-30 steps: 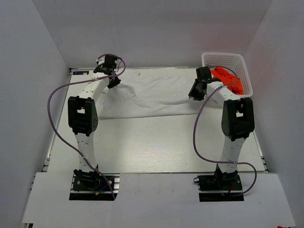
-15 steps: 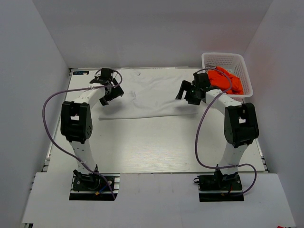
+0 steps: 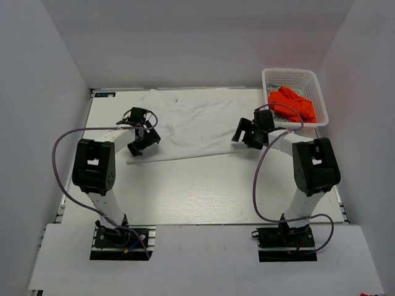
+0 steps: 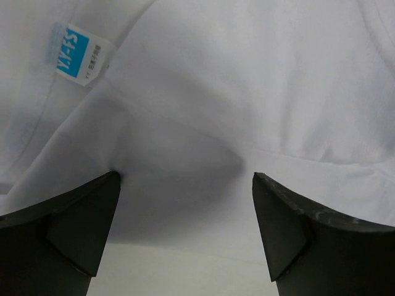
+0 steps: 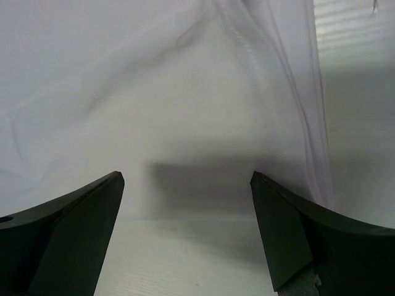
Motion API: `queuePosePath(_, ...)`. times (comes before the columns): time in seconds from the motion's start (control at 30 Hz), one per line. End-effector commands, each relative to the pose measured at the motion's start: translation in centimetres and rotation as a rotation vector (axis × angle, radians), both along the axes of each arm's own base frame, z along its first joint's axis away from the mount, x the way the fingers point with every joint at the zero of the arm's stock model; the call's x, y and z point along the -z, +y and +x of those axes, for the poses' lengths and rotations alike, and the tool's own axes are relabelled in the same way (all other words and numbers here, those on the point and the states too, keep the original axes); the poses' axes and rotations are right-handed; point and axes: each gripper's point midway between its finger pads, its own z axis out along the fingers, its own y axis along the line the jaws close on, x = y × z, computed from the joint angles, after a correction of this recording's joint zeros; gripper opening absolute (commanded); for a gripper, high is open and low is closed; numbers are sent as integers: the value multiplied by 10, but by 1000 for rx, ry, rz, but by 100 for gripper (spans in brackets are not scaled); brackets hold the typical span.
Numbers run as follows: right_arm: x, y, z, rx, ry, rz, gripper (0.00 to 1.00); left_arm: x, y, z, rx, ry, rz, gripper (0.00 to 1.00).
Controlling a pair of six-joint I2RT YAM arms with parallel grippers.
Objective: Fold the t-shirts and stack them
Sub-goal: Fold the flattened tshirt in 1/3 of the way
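Left hand [image 3: 141,137] and right hand [image 3: 247,132] hover wide apart and empty above the white shirt [image 3: 197,120], which lies spread flat for folding. The orange shirt [image 3: 294,105] waits in the basket [image 3: 290,72].

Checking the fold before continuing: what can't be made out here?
- Top view: parts of the white t-shirt lie beneath the left end effector and right end effector.
- Top view: shape of the orange t-shirt, bunched inside the basket.
- Left wrist view: small print on the label, blurred.

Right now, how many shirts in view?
2. White shirt spread on the table's far half; orange shirt bunched in the basket, far right. More may be hidden under the orange one.
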Motion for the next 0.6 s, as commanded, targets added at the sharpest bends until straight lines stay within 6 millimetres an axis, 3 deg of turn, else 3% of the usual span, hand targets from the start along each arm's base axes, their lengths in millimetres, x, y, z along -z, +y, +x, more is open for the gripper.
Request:
queuePosePath(0.0, 35, -16, -56, 12, 140, -68, 90, 32, 5, -75, -38, 206, -3, 99)
queuePosePath(0.13, 35, -10, -101, -14, 182, -38, 90, 30, 8, -132, -61, 286, -32, 99)
queuePosePath(0.17, 34, -8, -108, -19, 189, -39, 90, 18, 10, -135, -63, 251, -28, 99)
queuePosePath(0.2, 17, -2, -109, -33, 147, -19, 90, 14, 13, -145, -80, 266, -20, 99)
queuePosePath(0.27, 15, -2, -123, -48, 156, -30, 90, 3, 19, -148, -89, 245, 6, 99)
queuePosePath(0.37, -16, 4, -116, -83, 69, -28, 90, -32, 18, -123, -102, 133, -3, 99)
queuePosePath(0.57, -80, 10, -61, -95, -177, -37, 90, -94, 11, -40, -64, -105, -26, 99)
